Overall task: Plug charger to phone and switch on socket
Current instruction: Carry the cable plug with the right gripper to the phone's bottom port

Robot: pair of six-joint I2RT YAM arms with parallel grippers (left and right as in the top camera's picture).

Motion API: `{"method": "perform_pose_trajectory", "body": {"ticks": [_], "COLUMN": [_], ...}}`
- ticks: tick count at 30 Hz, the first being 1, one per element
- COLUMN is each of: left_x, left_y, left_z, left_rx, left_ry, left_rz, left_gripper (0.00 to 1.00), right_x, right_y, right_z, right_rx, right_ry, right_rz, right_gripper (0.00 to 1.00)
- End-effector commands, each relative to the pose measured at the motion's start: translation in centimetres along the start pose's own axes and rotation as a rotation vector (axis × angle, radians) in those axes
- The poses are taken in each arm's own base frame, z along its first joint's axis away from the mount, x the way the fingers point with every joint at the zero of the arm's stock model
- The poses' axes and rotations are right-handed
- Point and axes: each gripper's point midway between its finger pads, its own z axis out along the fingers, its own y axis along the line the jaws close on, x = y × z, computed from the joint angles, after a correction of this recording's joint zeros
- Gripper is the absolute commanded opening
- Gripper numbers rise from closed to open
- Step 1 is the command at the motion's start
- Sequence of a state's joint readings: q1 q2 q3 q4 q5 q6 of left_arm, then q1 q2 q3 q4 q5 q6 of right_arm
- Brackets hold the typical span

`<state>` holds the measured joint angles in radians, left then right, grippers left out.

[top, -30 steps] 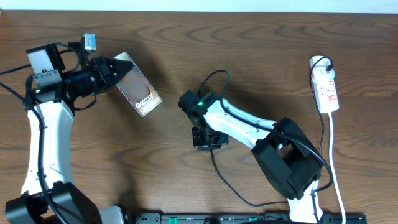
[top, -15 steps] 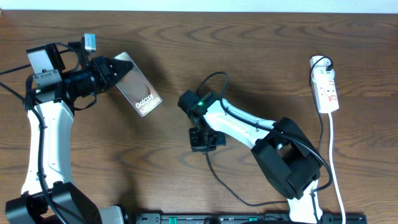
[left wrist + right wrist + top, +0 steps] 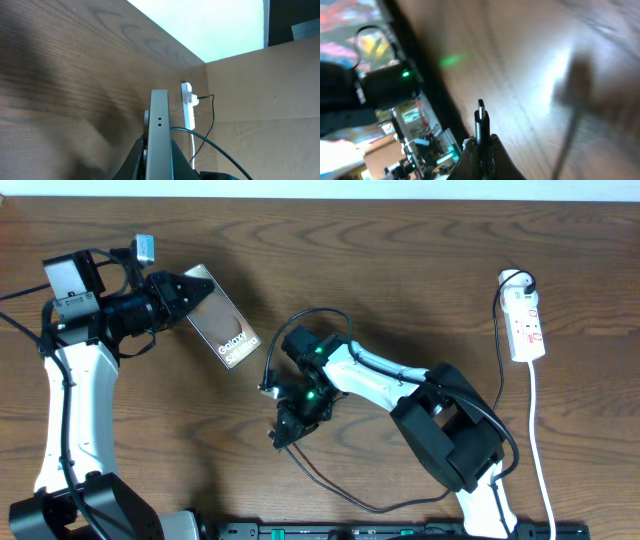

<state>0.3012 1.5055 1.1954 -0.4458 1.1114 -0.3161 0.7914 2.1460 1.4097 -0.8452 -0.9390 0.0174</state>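
Table: brown wood-grain tabletop, bearing everything.
Socket: narrow white power strip with red markings, flat at the far right edge, well apart from both arms.
Phone: flat silvery rectangular smartphone, upper left.
Left gripper: jaws clamped on the phone's short end.
Right gripper: mid-table, jaws closed on the charger.
Charger: thin black cable with small plug, its tip poking past the fingers.
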Motion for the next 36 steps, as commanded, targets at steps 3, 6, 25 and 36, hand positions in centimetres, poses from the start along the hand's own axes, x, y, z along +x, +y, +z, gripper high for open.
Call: {"method": "perform_pose_trajectory", "body": {"ticks": [3,6,25,36], "left_x": [0.0,0.0,-0.1,0.3], "left_y": [-0.6,-0.6,-5.4,-6.7], "left_z": [-0.3,-0.3,-1.0,-1.4], "left_rx": [0.02,0.02,0.273,0.352], "left_ry": [0.0,0.0,0.034,0.061], "left_rz": [0.018,0.018,0.176,0.208], "left_gripper": [0.07,0.08,0.08,0.07], "right_x": [0.3,0.3,-0.6,-2.6], "right_y": [1.5,1.5,0.5,2.5], "right_z": [0.3,0.3,-1.6,-9.7], "right_rx": [-0.078,-0.078,-0.102,-0.44], "right_ry": [0.007,0.008,-0.044,-0.322], "right_rz": [-0.087,-0.087,-0.064,-0.356], "right_gripper": [0.01,0.01,0.01,0.01]}}
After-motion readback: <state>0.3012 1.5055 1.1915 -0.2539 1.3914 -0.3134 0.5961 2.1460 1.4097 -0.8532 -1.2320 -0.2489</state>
